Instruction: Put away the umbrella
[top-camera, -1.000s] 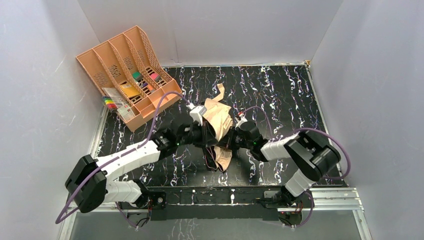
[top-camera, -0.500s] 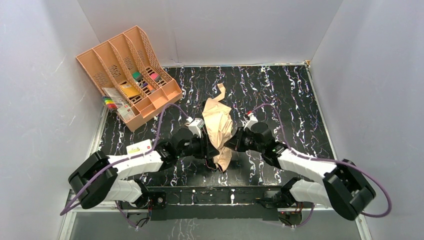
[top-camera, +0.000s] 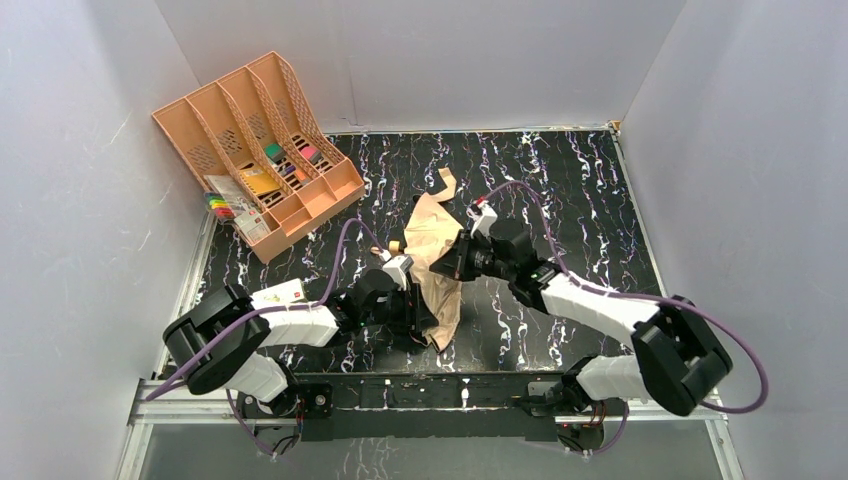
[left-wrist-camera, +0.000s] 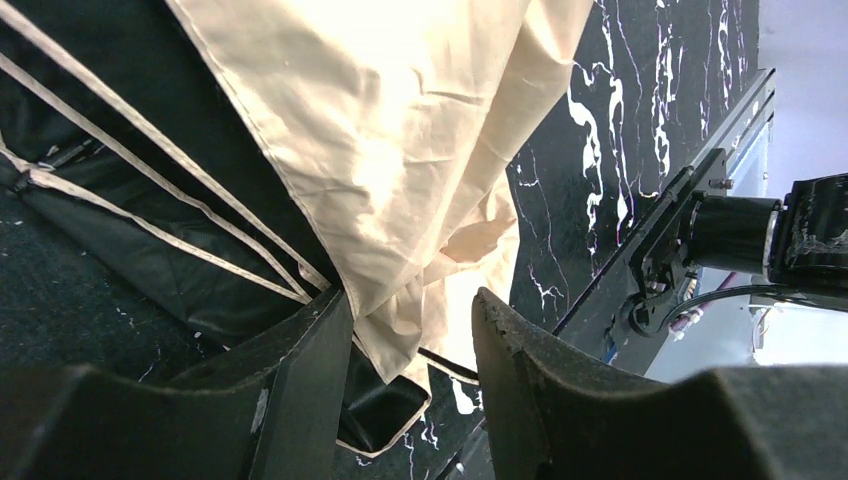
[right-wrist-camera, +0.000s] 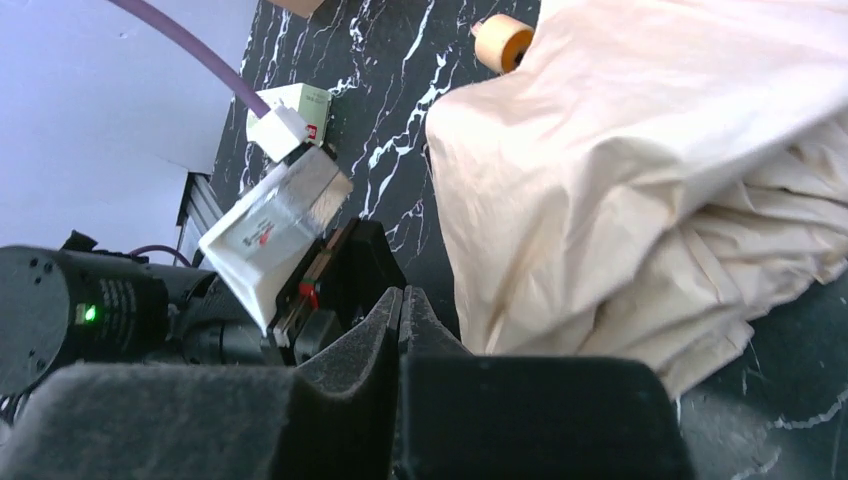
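- The counter (top-camera: 590, 190) is black with white marbled veins and is walled in by pale panels.
- The two arms reach in from the 6 o'clock edge and meet at the middle. The left arm (top-camera: 300, 325) lies low, pointing toward 3 o'clock. The right arm (top-camera: 590, 305) angles toward 10 o'clock.
- A peach-orange divided file tray (top-camera: 215, 120) stands at the 10 o'clock corner, well apart from the arms. Small coloured items sit in its near compartments.
- The umbrella (top-camera: 437, 240) lies crumpled at the centre of the counter, between the two pincers. Its pale beige fabric runs from 12 to 6 o'clock. The left wrist view shows its dark underside and thin pale ribs.
- The left pincer (left-wrist-camera: 405, 350) is at the umbrella's 7 o'clock side. Its jaws stand partly apart, and a loose fold of the fabric's lower edge hangs in the gap. No squeeze on it is visible.
- The right pincer (right-wrist-camera: 400, 310) is at the umbrella's 3 o'clock side, just beside the fabric's edge. Its jaws are pressed together, and nothing shows between them.
- The short tan handle (right-wrist-camera: 503, 40) pokes out from under the fabric at the umbrella's 9 o'clock side, its round end showing.
- A narrow strip of fabric (top-camera: 445, 182) curls up at the umbrella's 12 o'clock end.
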